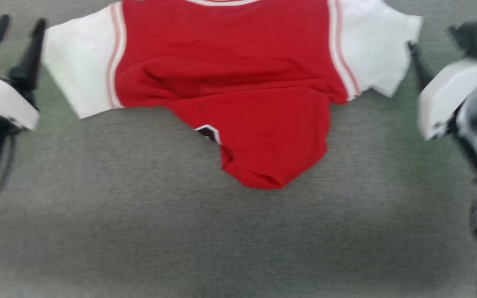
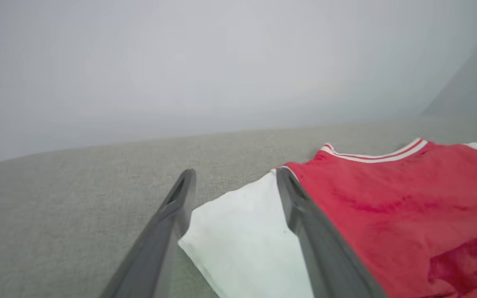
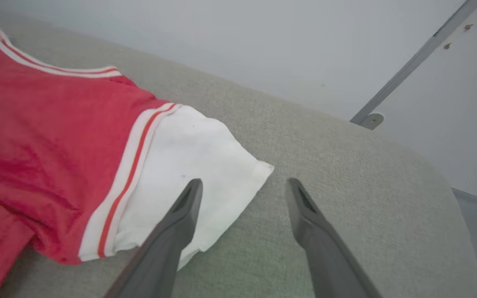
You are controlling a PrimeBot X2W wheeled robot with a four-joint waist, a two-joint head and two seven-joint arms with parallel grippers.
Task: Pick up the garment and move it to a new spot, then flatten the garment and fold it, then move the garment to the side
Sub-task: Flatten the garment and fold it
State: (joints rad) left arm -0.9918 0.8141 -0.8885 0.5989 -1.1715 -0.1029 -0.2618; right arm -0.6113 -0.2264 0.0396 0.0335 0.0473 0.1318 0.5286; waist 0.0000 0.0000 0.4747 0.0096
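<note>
The garment (image 1: 238, 70), red with white sleeves and striped trim, lies spread on the grey surface at the top of the head view. Its lower part is bunched toward me, and a bit of black print (image 1: 208, 132) peeks out. My left gripper (image 1: 22, 22) stands open just outside the left white sleeve (image 1: 79, 70). In the left wrist view the left gripper (image 2: 234, 174) is open, with that sleeve (image 2: 242, 231) lying below the gap, untouched. My right gripper (image 3: 242, 182) is open above the edge of the other sleeve (image 3: 189, 153). One right finger (image 1: 418, 62) shows beside that sleeve.
The grey fabric-covered surface (image 1: 222, 240) stretches toward me in front of the garment. Its rounded corner (image 3: 441, 186) is to the right in the right wrist view. Behind it is a pale wall with a metal bar (image 3: 412, 62).
</note>
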